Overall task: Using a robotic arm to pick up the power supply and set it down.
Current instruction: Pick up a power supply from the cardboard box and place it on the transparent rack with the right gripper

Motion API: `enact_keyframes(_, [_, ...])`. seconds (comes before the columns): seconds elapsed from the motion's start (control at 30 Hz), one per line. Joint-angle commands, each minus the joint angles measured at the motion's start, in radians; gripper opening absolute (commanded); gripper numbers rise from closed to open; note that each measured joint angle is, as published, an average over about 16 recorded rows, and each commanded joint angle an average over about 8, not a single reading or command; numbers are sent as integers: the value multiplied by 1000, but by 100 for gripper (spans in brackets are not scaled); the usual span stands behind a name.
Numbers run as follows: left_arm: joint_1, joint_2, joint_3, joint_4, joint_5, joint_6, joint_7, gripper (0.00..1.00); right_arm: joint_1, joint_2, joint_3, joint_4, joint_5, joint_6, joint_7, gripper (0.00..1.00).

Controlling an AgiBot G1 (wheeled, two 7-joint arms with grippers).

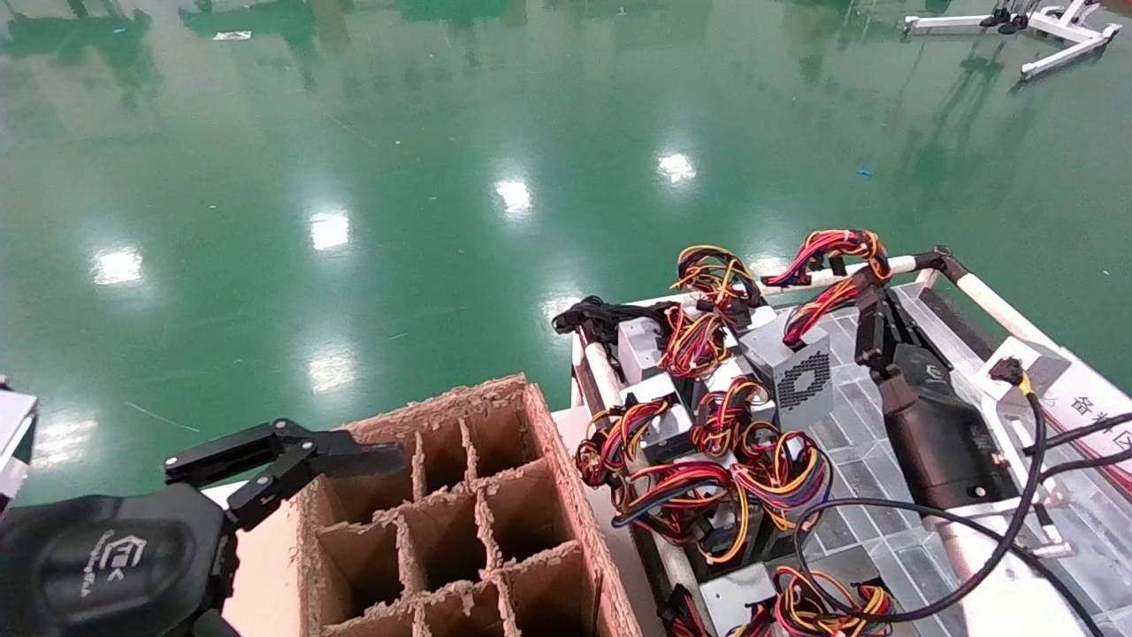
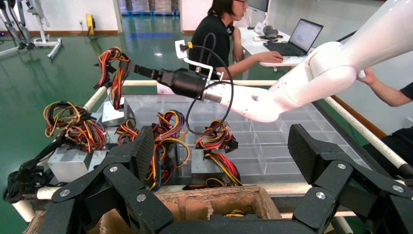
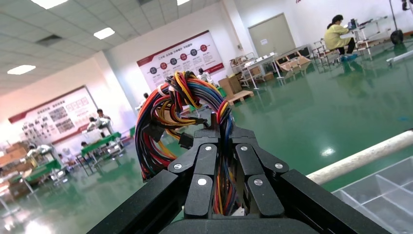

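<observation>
Right gripper [image 1: 871, 305] clamped on wire bundle [image 1: 836, 252], power supply [image 1: 790, 367] dangling tilted above the tray [image 1: 977, 296] of alike units; risk: wires slip or snag neighbouring looms, box swings or drops; left gripper [image 2: 219, 161] wide, parked over cardboard divider box [image 1: 460, 513].

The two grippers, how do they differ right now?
The right gripper has its jaws shut on a wire bundle, raised over the cart. The left gripper is open and empty, beside the cardboard box. Both are black linkage grippers.
</observation>
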Motion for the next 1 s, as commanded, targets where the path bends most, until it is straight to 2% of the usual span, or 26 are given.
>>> enact_keyframes(0.03, [0, 0, 0, 0, 0, 0, 0, 100, -5, 8, -3, 0, -4, -7, -6, 0])
enact_keyframes(0.4, [0, 0, 0, 0, 0, 0, 0, 100, -14, 96, -54, 4, -78, -43, -17, 0])
enact_keyframes(0.67, [0, 0, 0, 0, 0, 0, 0, 100, 4, 175, -118, 15, -169, -70, -24, 0])
enact_keyframes(1.0, [0, 0, 0, 0, 0, 0, 0, 100, 43, 313, -215, 45, -313, -159, -90, 0])
